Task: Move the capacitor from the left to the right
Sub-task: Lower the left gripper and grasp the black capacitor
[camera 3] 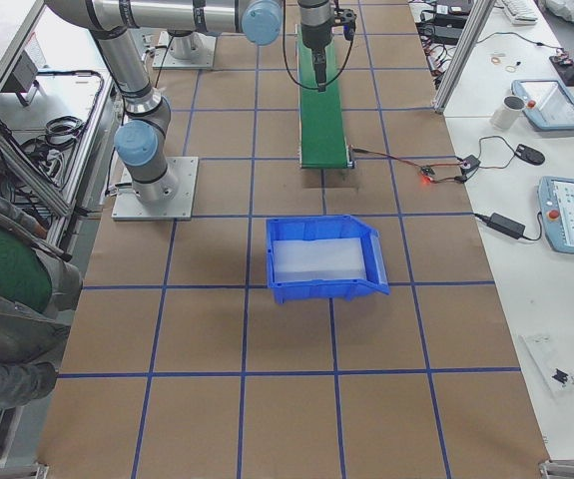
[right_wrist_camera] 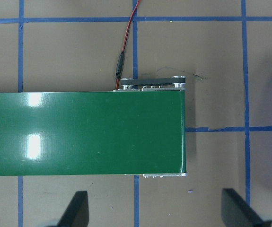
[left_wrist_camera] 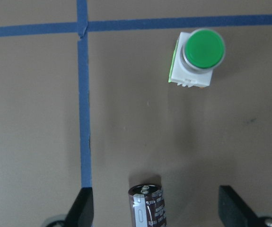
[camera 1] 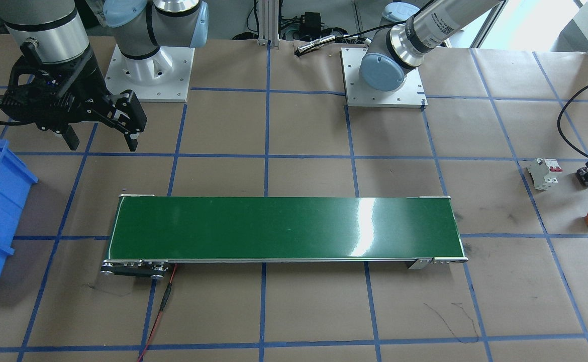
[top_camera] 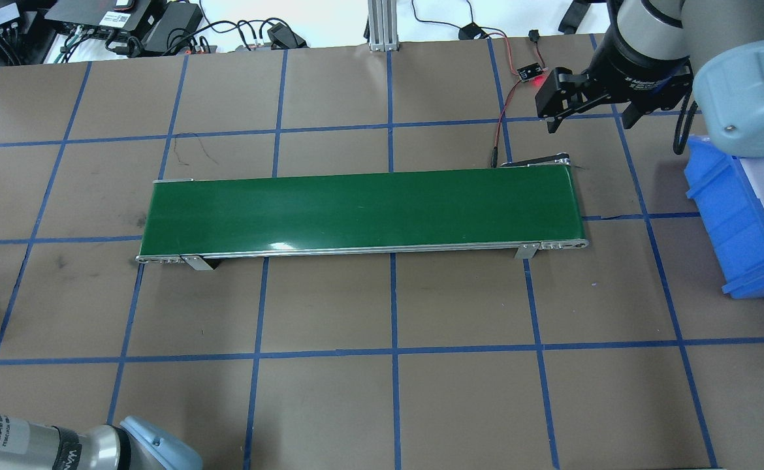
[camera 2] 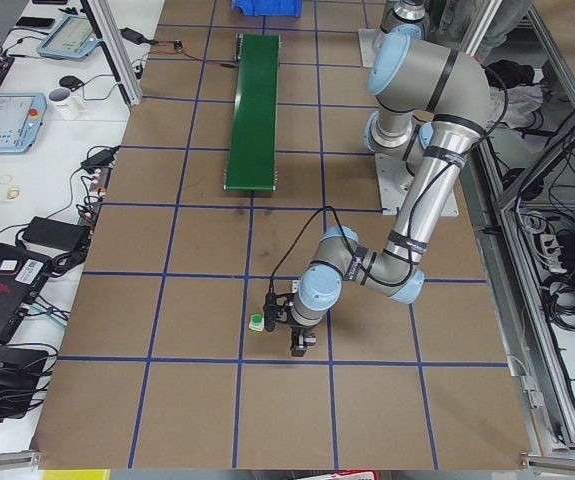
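- Brown-papered desk (camera 1: 314,317), ruled into squares by blue tape; a white workbench (camera 3: 506,150) with cables and panels stands alongside.
- Green conveyor belt (camera 1: 284,229) lies mid-desk; blue bin (camera 3: 324,259) sits beyond its end on the robot's right.
- Capacitor (left_wrist_camera: 146,205) lies on the desk at the robot's left, near the green-capped button (left_wrist_camera: 196,59) and white breaker (camera 1: 544,173).
- Left jaws: wide apart, fingers (left_wrist_camera: 83,210) above the capacitor, neither touching it.
- Right jaws: wide apart, holding nothing, hovering near the conveyor's bin-side end.
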Controlling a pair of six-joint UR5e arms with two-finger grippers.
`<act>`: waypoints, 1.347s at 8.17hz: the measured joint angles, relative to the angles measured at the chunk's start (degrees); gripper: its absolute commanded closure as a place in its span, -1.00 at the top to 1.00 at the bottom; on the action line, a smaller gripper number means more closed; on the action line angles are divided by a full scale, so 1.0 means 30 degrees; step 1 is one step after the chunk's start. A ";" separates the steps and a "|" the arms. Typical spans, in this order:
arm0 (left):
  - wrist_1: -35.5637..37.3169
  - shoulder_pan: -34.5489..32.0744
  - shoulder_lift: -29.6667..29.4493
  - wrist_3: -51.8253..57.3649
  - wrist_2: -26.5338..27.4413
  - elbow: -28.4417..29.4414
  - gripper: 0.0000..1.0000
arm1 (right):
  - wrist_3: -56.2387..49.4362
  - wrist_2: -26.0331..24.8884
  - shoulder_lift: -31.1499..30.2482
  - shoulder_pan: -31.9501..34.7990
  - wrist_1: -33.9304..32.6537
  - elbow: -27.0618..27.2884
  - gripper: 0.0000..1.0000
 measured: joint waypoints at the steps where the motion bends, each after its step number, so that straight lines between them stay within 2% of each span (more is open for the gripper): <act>1: 0.0018 0.0015 -0.0064 -0.0016 0.0074 -0.0325 0.80 | 0.0045 -0.0016 0.0000 0.0000 0.0012 0.0000 1.00; 8: 0.0083 0.0063 -0.0595 0.0136 0.1967 -0.0625 0.83 | 0.0149 -0.0106 0.0027 -0.0030 -0.0026 -0.0023 1.00; 11: 0.0096 0.0376 -0.0498 0.0228 0.2178 -0.0586 0.71 | 0.0210 -0.0137 0.0022 -0.0054 -0.0027 -0.0029 1.00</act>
